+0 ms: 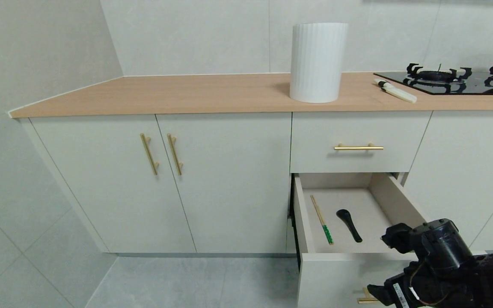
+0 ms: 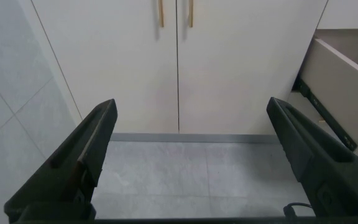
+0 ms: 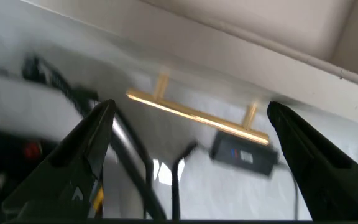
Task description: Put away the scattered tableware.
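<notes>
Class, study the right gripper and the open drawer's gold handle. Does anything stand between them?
Nothing visible does. The right gripper is open and faces the handle on the drawer front, with only open space between them.

The left gripper is wide open, its two dark fingers spread far apart and aimed forward and a little down, nothing held between them. Over on the other side, the right arm sits low and well forward, wrist turned so the right gripper points toward the robot's left. Its fingers are parted wide too, side by side, and they clamp nothing.
</notes>
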You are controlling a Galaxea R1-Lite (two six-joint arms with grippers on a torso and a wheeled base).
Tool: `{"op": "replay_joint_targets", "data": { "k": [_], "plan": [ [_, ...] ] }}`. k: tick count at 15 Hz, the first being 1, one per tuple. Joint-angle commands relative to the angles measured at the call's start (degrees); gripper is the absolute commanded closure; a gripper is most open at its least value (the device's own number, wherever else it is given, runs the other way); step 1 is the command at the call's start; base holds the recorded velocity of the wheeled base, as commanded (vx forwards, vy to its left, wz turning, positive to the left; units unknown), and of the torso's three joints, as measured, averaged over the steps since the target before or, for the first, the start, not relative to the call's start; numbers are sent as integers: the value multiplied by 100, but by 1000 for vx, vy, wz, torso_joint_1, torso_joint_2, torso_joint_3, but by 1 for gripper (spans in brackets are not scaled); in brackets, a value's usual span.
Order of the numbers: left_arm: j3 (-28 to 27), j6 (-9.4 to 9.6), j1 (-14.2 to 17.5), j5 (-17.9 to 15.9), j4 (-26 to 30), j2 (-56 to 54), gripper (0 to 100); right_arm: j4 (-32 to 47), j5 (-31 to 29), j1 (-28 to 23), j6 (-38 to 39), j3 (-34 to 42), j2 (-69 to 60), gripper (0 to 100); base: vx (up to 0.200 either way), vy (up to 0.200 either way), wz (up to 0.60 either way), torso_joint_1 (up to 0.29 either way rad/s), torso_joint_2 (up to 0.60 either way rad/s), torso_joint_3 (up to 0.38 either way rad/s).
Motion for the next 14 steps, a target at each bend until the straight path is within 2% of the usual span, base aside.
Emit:
{"op": "replay_joint_targets", "data": {
  "k": [1, 2, 5, 11, 14],
  "plan": [
    [0, -2, 1, 2, 0, 4, 0, -42, 14, -70, 4, -11, 117, 0, 0, 0, 0, 0, 0, 0],
    [0, -2, 1, 2, 0, 4, 0, -78, 14, -96, 4, -20, 152, 0, 0, 0, 0, 0, 0, 0],
    [0, -2, 1, 2, 0, 4, 0, -974, 6, -149, 312, 7, 583, 0, 0, 0, 0, 0, 0, 0],
    [0, -2, 1, 2, 0, 4, 0, -2249, -21, -290, 514, 33, 1260, 0, 0, 0, 0, 0, 0, 0],
    [0, -2, 1, 2, 0, 4, 0, -3075, -399, -307, 619, 33, 1752, 0, 0, 0, 0, 0, 0, 0]
  ]
}}
